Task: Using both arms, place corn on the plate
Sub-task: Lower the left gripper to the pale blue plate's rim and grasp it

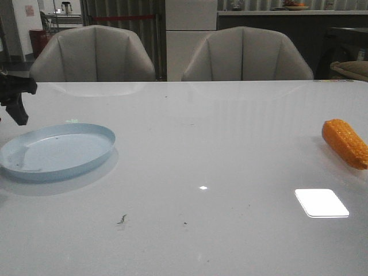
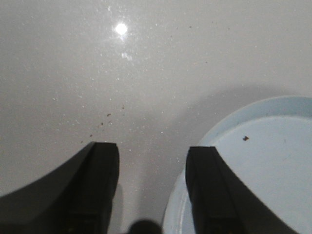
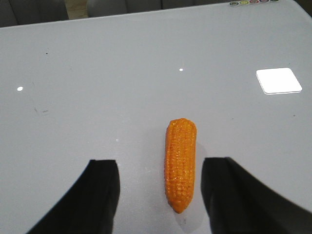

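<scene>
Corn (image 1: 345, 142): orange cob with bumpy kernel rows, tapered to one end, lying flat on the worktop at the far right, touching nothing.
Corn, right wrist view (image 3: 180, 163): appears lengthwise between the parted jaws, tapered end toward the camera.
Plate (image 1: 34, 170): round, shallow, pale blue, low raised rim, lying flat at the far left, well apart from the corn.

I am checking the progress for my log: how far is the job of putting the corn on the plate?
Nothing is finished yet. The corn lies on the table at the robot's right, and the plate at its left holds no corn. In hand: the right gripper is open well above the table, the cob not grasped. The left gripper is open over the plate's rim, holding nothing. Left: reach, grasp, carry across, set down.
</scene>
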